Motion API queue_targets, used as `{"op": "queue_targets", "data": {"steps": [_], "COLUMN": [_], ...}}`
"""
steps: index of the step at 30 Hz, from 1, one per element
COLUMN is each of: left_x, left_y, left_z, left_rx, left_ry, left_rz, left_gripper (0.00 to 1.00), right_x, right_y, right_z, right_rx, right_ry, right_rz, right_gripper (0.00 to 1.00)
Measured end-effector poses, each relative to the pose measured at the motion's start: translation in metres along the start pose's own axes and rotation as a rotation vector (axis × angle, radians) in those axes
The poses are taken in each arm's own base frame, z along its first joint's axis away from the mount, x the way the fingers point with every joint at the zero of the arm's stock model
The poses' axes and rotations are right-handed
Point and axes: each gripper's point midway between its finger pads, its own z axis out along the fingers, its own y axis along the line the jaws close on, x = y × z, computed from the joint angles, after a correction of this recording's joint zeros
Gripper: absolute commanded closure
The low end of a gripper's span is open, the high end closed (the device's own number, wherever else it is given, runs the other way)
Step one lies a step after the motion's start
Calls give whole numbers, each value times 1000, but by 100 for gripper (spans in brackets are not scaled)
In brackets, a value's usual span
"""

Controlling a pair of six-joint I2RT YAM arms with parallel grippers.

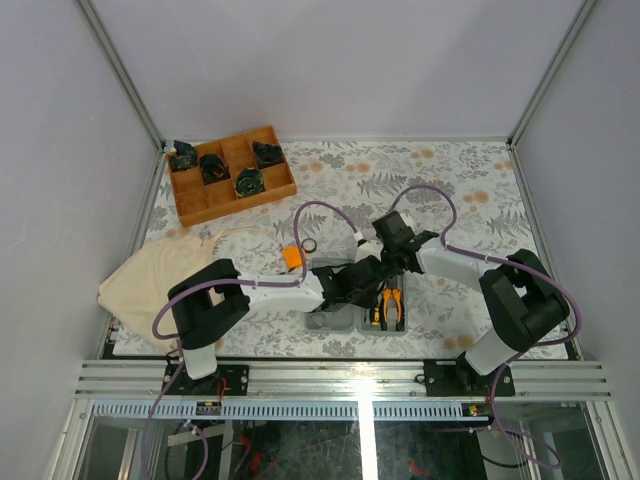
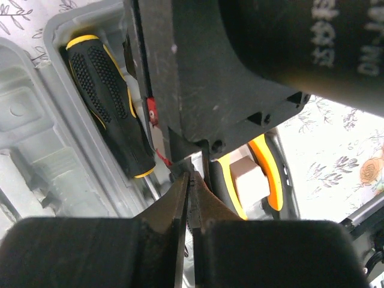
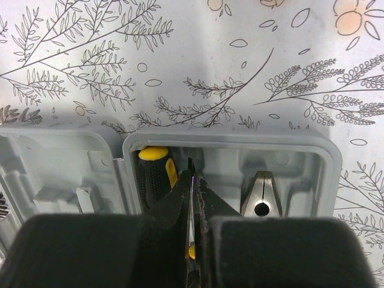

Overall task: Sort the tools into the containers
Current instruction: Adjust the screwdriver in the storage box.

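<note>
Inside grey case (image 3: 327, 157), screwdriver (image 3: 153, 173) butt toward far wall; left claw (image 2: 189, 183), right claw (image 3: 192, 177) closed

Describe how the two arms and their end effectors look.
The left arm and right arm have bulky black joint housings joined by white links, each trailed by a looping purple cable. The left end effector and right end effector are black, with fingers tapering to thin wedges. One housing carries white lettering, too cropped to read.

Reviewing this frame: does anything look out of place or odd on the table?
Two tools lie loose on the table behind the grey case: the orange tape measure and a small black ring. The pliers and a screwdriver sit in the case.
</note>
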Motion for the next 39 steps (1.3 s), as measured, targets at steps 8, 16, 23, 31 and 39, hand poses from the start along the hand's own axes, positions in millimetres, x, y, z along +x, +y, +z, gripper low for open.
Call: {"op": "queue_targets", "data": {"steps": [8,16,23,31,39], "left_x": [-2,-1,-2,-4,-5], "left_y": [-13,-17,-16,-14,-13], "left_z": [6,8,8,10,10], "left_rx": [53,69,65,48,46], "left_ry": [-23,-25,-23,-27,-27], "left_rz": [-41,-78,-108,-168,-188], "left_gripper": [100,100,100,100,100], "right_x": [-2,0,4,6,8], "right_y": [-11,-18,-21,-23,-25], "right_z": [-8,-5,3,7,8], "right_rx": [53,99,123,183,206], "right_ry": [-13,15,43,81,94], "right_rz": [-16,-53,-72,-83,-85], "right_gripper": [100,100,100,100,100]}}
